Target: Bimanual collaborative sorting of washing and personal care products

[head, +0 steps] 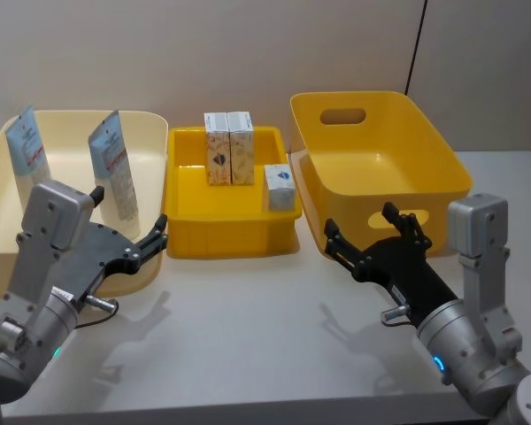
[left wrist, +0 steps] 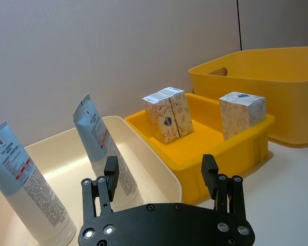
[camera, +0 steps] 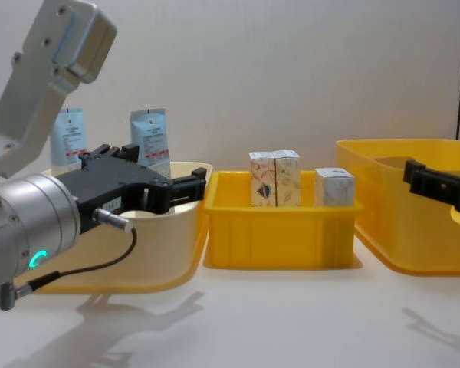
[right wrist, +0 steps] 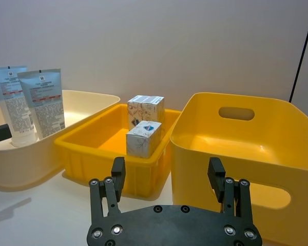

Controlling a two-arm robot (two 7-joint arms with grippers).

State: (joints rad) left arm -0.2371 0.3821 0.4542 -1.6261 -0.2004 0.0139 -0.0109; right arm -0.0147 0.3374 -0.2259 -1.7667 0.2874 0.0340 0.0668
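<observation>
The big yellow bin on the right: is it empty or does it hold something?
Empty: the big yellow bin shows a bare floor, nothing inside.

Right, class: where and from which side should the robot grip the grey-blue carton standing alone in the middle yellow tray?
Grip the grey-blue carton by its upper part, coming down from above. It stands upright at the right front of the tray, so walls guard its lower sides, while its top rises above the rim. The open right gripper is nearer.
</observation>
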